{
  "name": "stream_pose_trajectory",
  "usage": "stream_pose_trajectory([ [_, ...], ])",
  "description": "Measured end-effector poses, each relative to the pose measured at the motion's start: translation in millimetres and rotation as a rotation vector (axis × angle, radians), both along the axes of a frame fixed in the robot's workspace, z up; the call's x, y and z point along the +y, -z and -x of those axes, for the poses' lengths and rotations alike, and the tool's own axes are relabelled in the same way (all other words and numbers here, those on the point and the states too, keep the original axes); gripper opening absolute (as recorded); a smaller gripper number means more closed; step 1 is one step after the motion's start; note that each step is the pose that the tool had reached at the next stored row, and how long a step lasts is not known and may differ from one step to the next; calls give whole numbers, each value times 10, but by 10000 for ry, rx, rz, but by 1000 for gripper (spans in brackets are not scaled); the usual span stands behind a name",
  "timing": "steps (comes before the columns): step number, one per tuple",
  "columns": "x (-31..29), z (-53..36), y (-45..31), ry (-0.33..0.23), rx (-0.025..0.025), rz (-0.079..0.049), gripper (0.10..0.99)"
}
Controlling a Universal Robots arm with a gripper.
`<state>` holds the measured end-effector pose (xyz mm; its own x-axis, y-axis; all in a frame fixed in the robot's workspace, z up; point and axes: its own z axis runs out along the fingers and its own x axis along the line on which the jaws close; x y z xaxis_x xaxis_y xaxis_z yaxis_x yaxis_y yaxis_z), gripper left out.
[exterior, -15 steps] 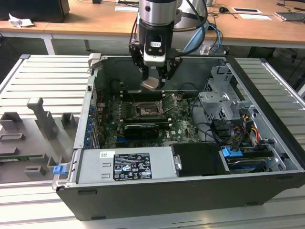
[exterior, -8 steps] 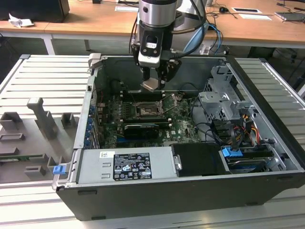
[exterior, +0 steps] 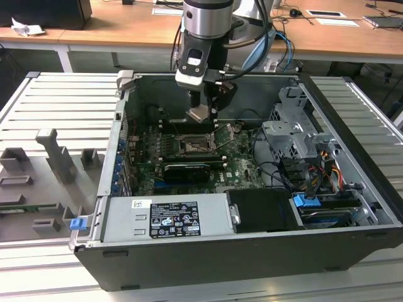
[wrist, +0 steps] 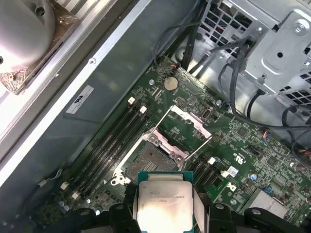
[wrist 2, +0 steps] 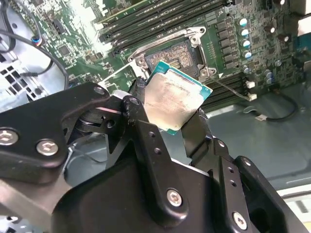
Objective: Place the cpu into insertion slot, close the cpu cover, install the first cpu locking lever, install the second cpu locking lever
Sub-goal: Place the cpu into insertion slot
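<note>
**Chip held up over the open slot**

The grey slatted bench (exterior: 56, 94) holds a big black case (exterior: 252, 258), which lies with its top open. The arm (exterior: 208, 19) comes down into the case near its far wall. A green board (exterior: 242, 165) lies flat on the floor of the case. A silver box (exterior: 167, 217) with a label sits along the near wall of the case. A metal cage (exterior: 293, 135) with wires sits by the wall on the exterior view's right. Some grey blocks (exterior: 56, 157) stand on the bench outside the case, on the exterior view's left.

The gripper (wrist 2: 170, 116) is up in the air over the board and does not touch it. Its two black fingers (wrist 2: 141, 126) press on the cpu (wrist 2: 177, 99), one on each side edge, so the jaws are closed on the chip and holding it. The cpu is flat and square, with a pale metal face (a bit dull and scuffed) and a green rim.

The slot (wrist: 149, 162) sits near the middle of the board, under the cpu and apart from it. It is dark and has nothing in it. The cover (wrist: 190, 127) is flipped up and open, on the side of the slot away from the gripper. Two thin levers (wrist: 158, 121) stick up loose beside the cover, not hooked down. Rows of long black sticks (wrist: 116, 141) lie just beside the slot.
</note>
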<state>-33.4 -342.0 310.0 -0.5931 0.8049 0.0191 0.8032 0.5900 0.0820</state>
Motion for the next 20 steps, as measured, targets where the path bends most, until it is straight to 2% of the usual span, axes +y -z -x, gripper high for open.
stream_pose_trajectory([
  [11,0,0,32,1253,0,0,541],
  [20,0,0,66,2558,0,0,541],
])
